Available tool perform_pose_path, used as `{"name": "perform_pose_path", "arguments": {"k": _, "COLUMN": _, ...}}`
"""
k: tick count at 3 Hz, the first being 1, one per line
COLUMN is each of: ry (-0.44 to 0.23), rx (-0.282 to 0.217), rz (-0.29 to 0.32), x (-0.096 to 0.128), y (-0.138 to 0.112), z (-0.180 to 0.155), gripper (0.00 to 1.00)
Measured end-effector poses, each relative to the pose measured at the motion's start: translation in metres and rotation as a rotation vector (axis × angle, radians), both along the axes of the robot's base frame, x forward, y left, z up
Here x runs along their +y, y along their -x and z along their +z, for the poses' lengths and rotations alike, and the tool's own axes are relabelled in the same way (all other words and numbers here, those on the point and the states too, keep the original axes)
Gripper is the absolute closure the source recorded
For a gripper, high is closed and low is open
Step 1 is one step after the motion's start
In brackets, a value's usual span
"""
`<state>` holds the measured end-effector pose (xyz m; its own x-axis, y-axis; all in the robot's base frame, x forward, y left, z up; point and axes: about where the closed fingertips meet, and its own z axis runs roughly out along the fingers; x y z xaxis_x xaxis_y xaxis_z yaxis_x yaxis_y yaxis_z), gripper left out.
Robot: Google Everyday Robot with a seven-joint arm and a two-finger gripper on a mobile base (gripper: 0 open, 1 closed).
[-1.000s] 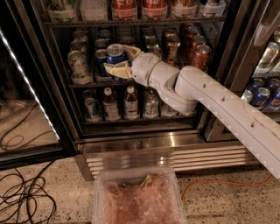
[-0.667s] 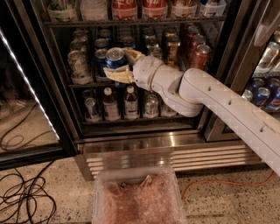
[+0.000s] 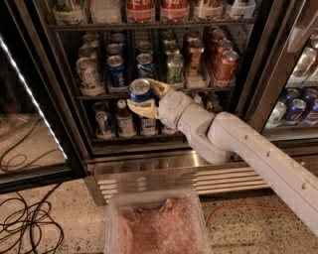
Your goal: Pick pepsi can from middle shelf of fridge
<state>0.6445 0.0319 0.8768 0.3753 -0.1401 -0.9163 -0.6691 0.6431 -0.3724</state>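
Observation:
My gripper [image 3: 144, 96] is shut on the pepsi can [image 3: 140, 91], a small blue can with a silver top. It holds the can upright in front of the fridge [image 3: 74, 124], just below and in front of the middle shelf [image 3: 99, 95]. That shelf is a dark rack with rows of mixed soda cans, among them another blue can [image 3: 116, 72] and a green can [image 3: 175, 68]. My white arm [image 3: 248, 154] reaches in from the lower right.
A shelf of small bottles [image 3: 124, 121] lies behind the held can. Red cola cans [image 3: 140, 9] stand on the top shelf. The ribbed steel grille [image 3: 189, 178] runs along the base. A clear bin [image 3: 159, 225] sits on the floor, cables [image 3: 25, 223] at left. The open door [image 3: 30, 99] is left.
My gripper has drawn the pepsi can out of the middle shelf, moving it down and toward the camera, and the arm has pulled back.

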Motion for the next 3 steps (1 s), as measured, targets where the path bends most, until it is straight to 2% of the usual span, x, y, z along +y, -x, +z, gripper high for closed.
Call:
{"name": "perform_pose_path", "arguments": {"k": 1, "ry": -0.07, "rx": -0.015, "rz": 0.025, "x": 0.014, "y": 0.005, "z": 0.013, "gripper": 1.0}}
{"name": "perform_pose_path", "arguments": {"k": 2, "ry": -0.062, "rx": -0.002, "rz": 0.037, "x": 0.017, "y": 0.009, "z": 0.012, "gripper": 1.0}}
{"name": "perform_pose_path", "arguments": {"k": 3, "ry": -0.064, "rx": 0.04, "rz": 0.033, "x": 0.019, "y": 0.032, "z": 0.004, "gripper": 1.0}}
